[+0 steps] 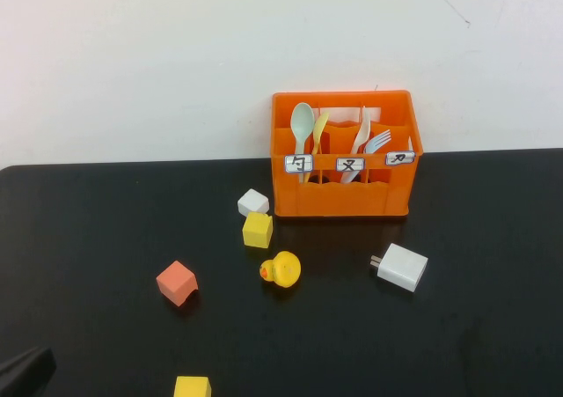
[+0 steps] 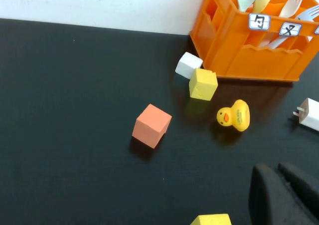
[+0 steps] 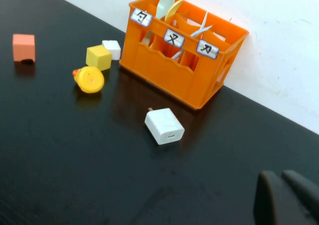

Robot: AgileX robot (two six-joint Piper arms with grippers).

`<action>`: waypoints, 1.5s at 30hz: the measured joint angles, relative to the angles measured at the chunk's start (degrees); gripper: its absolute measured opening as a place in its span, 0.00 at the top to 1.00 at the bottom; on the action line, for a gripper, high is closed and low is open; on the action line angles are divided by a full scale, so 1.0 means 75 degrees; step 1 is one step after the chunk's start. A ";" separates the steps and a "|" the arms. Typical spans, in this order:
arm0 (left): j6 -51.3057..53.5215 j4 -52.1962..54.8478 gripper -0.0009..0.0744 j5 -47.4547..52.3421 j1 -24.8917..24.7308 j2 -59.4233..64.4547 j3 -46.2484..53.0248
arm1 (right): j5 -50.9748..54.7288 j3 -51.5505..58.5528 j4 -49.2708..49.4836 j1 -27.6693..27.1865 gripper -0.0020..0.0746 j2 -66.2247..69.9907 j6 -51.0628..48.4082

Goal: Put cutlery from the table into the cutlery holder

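Note:
The orange cutlery holder (image 1: 343,194) stands at the back of the black table (image 1: 106,238). The mint-green spoon (image 1: 303,124) stands upright in its left compartment beside a pale yellow spoon. The light blue fork (image 1: 379,140) leans in the middle compartment beside a cream utensil. No cutlery lies on the table. My left gripper (image 2: 275,169) is shut and empty, raised at the near left, and shows as a dark tip in the high view (image 1: 26,371). My right gripper (image 3: 281,175) is shut and empty, near the front right, out of the high view.
A white cube (image 1: 253,202) and a yellow cube (image 1: 258,230) lie left of the holder's front. A yellow duck (image 1: 282,269), a salmon cube (image 1: 177,283), a white charger (image 1: 402,267) and a yellow block (image 1: 192,386) lie on the table.

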 joint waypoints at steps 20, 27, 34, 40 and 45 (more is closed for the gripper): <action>0.1074 -0.0363 0.99 0.0157 0.2117 -0.2552 0.0768 | 0.0000 0.0000 0.0035 0.0000 0.98 0.0000 0.0000; 0.1270 -0.1471 0.99 0.0171 0.2117 -0.2576 0.1463 | 0.0005 0.0000 0.0046 0.0000 0.98 0.0000 0.0000; 0.1938 -0.2236 0.99 -0.0417 0.2117 -0.2588 0.1986 | 0.0005 0.0000 0.0051 0.0000 0.98 0.0000 0.0000; 0.2488 -0.2232 0.99 -0.0208 0.2117 -0.2588 0.1986 | 0.0005 0.0000 0.0064 0.0000 0.98 0.0000 0.0000; 0.2473 -0.2044 0.99 -0.0148 0.2117 -0.2588 0.1986 | 0.0005 0.0000 0.0064 0.0000 0.98 0.0000 0.0000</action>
